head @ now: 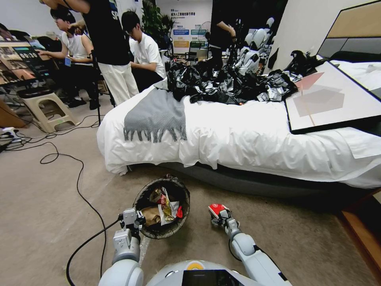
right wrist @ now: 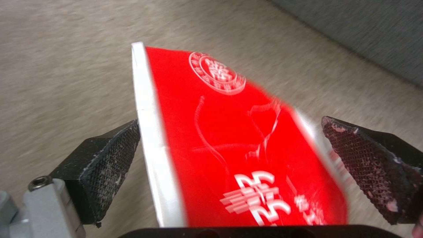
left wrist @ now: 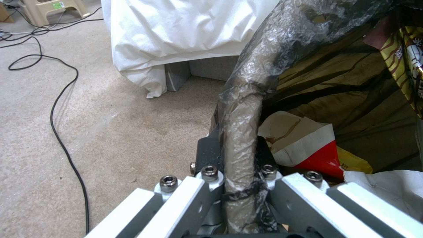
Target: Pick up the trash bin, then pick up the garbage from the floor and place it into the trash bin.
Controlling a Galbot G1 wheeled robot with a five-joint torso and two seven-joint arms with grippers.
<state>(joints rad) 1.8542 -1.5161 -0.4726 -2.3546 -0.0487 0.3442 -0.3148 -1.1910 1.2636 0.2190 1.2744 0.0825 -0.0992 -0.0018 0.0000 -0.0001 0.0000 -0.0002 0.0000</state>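
My right pincer (head: 219,215) had a red and white snack packet (right wrist: 238,145) between its pads (right wrist: 110,162). One pad was near the packet's white edge; the other stood a little off the far side, so I judged the pincer open around it, not yet gripping. The packet's long axis ran straight out from the palm, away from the wrist, with bare carpet (right wrist: 66,66) under it.

The trash bin (head: 139,200) lay just to the left of that pincer, its mouth tipped up and open, well within reach. My left pincer (left wrist: 240,185) was closed on the bin's near rim, pinching the black liner (left wrist: 282,53) folded over it, and holding the bin off the floor as far as I could judge. Inside I could see a brown paper bag (head: 152,215), a yellow packet (head: 166,206) and a red-and-white wrapper (left wrist: 308,148).

So the move ahead, as I read it, was to grip the packet, then a short sideways carry from right to left over the rim. Nothing stood between packet and bin. The left arm's wrist sat close to the rim on the near side, so I'd favour crossing at the far or right side of the mouth.

Beyond both pincers ran the bed (head: 254,139) with its white sheet, a heap of black bags (head: 222,83) on top, and a black cable (head: 79,182) snaking over the floor to the left.
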